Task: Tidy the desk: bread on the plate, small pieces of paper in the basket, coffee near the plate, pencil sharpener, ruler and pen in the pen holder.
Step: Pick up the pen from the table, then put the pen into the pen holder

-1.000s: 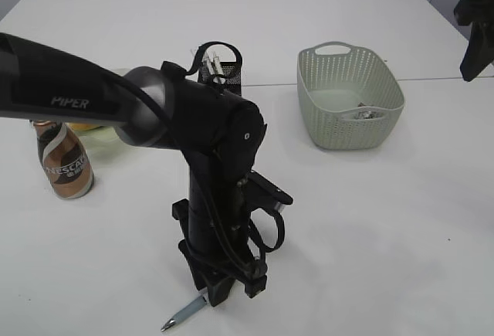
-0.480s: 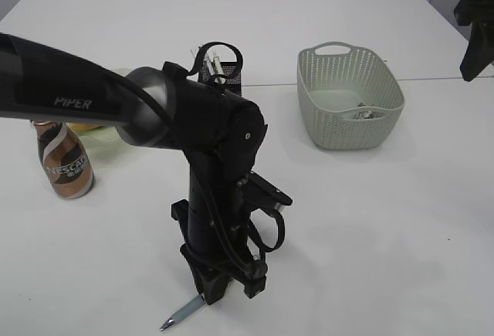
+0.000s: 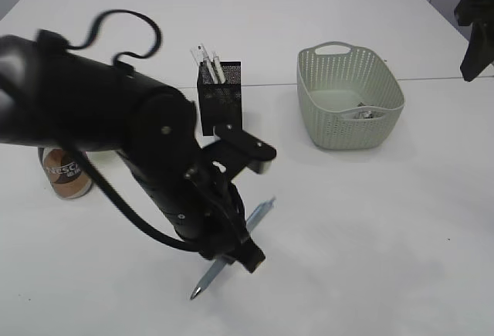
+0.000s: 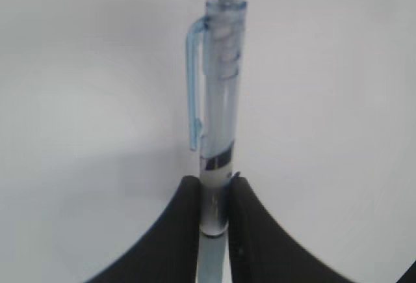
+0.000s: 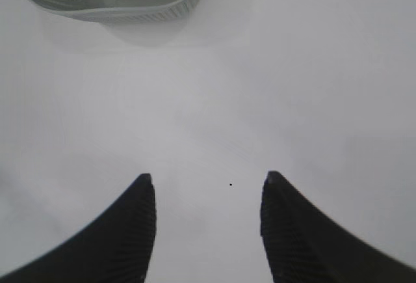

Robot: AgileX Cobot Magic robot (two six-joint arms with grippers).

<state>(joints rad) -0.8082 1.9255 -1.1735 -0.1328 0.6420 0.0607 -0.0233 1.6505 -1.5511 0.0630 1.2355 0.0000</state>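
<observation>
White table (image 3: 386, 220) w/ basket (image 3: 349, 96), pen holder (image 3: 220, 96), coffee (image 3: 65, 172).

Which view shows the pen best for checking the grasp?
The left wrist view: the pen fills the frame, its clip visible and its barrel pinched in the left pincer. The exterior view shows the pen tilted and partly hidden by the arm, tip toward the table. The right wrist view shows none of it.

Pen (image 3: 231, 255): translucent pale-blue barrel with clip, tilted, tip at 7 o'clock, clear of the table. Pen holder (image 3: 220, 96): black mesh, upright, white sticks inside. Basket (image 3: 349, 100): pale green, perforated, at 3 o'clock from the holder, crumpled paper (image 3: 363, 113) inside. Coffee (image 3: 65, 171): brown can, upright, at 9 o'clock, partly hidden.
</observation>
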